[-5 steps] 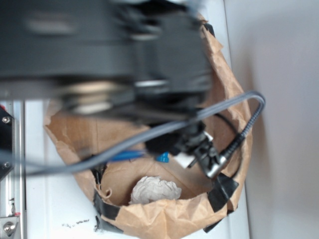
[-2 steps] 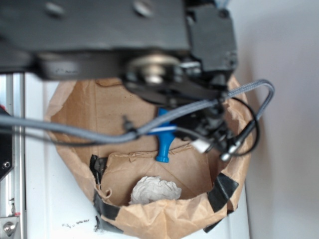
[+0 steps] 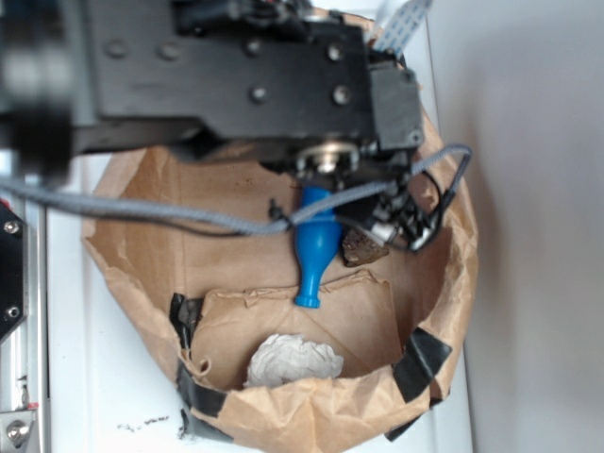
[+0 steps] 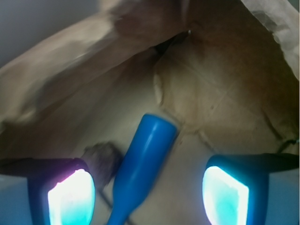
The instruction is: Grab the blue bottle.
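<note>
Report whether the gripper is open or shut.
Open. In the wrist view the gripper has its fingers spread wide, the blue bottle lying between them, ungripped.

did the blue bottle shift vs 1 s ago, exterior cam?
No. The blue bottle lay lengthwise, mostly hidden behind the arm; now it still points lengthwise, neck toward the crumpled white paper, which has not moved. The brown lump now shows beside it.

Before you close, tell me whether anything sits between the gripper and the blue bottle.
Nothing visible does. In the wrist view the blue bottle lies between the open fingers of the gripper. A brown lump sits against the bottle by the left-hand finger and might get pinched along with it.
</note>
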`<move>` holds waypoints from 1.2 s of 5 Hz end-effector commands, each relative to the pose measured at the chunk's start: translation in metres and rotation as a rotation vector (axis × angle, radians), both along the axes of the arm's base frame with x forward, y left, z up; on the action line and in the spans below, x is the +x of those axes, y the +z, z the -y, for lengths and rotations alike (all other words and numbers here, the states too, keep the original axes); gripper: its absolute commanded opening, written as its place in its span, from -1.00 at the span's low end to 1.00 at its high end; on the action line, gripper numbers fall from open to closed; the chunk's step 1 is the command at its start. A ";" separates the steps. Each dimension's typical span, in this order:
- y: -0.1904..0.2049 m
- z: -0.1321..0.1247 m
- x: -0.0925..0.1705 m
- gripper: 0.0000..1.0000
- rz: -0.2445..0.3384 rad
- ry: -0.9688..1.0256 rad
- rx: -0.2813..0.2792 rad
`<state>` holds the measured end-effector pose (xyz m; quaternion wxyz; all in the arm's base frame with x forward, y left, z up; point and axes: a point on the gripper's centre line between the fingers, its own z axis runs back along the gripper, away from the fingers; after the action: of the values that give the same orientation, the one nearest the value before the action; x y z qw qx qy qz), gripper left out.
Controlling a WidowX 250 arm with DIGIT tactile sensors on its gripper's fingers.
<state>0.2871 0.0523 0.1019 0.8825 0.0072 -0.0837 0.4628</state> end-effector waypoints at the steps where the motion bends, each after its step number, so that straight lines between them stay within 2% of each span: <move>1: -0.037 -0.027 0.011 1.00 0.003 0.064 0.026; 2: -0.050 -0.026 0.012 1.00 -0.028 0.054 0.032; 3: -0.048 -0.030 0.014 -0.16 -0.035 0.076 0.059; 4: -0.048 -0.035 0.018 -1.00 -0.021 0.101 0.104; 6: -0.041 -0.041 0.022 -1.00 0.044 0.135 0.200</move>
<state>0.3108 0.0831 0.0411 0.8498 0.0983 -0.1144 0.5050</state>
